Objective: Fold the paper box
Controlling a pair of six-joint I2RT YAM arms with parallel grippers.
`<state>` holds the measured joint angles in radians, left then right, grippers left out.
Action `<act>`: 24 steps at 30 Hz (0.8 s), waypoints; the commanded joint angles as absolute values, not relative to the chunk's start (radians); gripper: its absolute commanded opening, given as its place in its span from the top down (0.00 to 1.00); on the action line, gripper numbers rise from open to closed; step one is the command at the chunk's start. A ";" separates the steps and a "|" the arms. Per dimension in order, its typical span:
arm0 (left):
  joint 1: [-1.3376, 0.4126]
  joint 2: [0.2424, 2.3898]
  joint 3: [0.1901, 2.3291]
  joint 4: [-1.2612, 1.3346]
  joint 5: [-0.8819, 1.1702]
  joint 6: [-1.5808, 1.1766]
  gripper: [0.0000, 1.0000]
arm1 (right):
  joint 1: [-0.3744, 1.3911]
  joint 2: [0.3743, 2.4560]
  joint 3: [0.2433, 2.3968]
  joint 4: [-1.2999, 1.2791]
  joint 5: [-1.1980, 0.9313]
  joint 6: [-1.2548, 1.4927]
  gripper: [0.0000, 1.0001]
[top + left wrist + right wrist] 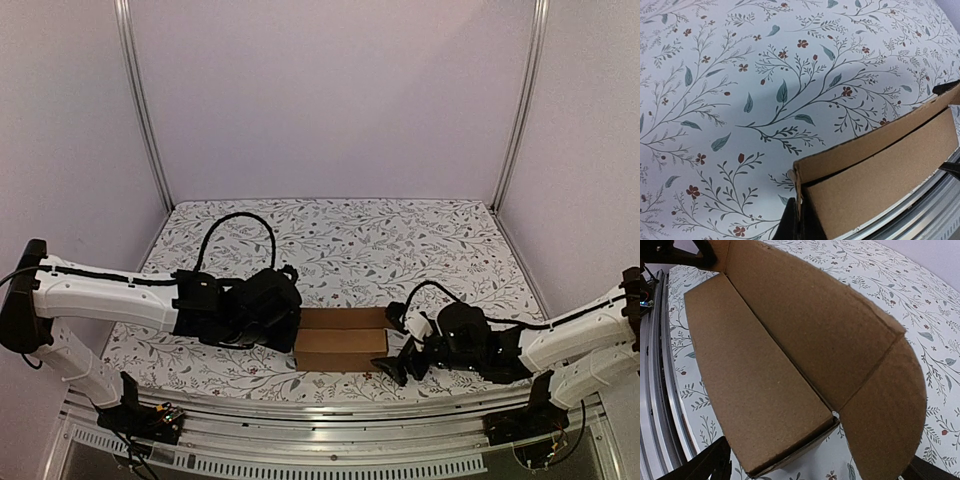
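From above, the paper box (pixel 342 345) lies on the patterned surface (pixel 350 240) near its front edge, between the two arms, its long axis running left to right along the metal rail (pixel 330 410); the left tool (pixel 295 338) touches the box's left end, and the right tool (pixel 392 368) sits just beside the right end, jaws spread wide and holding nothing; both arms are about equally near, one at each end; in the left wrist view the paper box (pixel 880 175) stretches away to the right, and the left tool (pixel 799 227) looks closed narrow on the thin cardboard edge at that end, a dark finger on either side of it; in the right wrist view the paper box (pixel 765 380) fills the frame, directly ahead of the right tool's fingertips (pixel 710 465), which stand wide at the bottom corners, apart from the cardboard; the lid flap (pixel 805 315) stands raised on the far side, its rounded end tab (pixel 885 410) nearest the tool; judging by this, the coming move turns on the free right tool working that flap or tab while the left one anchors the opposite end
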<state>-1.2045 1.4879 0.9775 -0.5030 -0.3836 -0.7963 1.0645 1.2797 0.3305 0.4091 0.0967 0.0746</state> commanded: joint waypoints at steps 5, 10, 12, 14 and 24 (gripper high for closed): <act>-1.229 1.508 0.953 -0.599 -0.363 -0.793 1.00 | 1.025 1.470 0.337 0.711 -0.069 0.068 0.03; -1.229 1.503 0.949 -0.604 -0.373 -0.790 1.00 | 1.025 1.529 0.317 0.809 -0.099 0.076 0.07; -1.229 1.505 0.947 -0.603 -0.373 -0.788 1.00 | 1.025 1.537 0.304 0.829 -0.107 0.079 0.10; -1.229 1.509 0.946 -0.605 -0.372 -0.784 1.00 | 1.025 1.540 0.303 0.830 -0.120 0.080 0.13; -1.229 1.500 0.940 -0.622 -0.396 -0.779 1.00 | 1.026 1.617 0.268 0.936 -0.136 0.130 0.23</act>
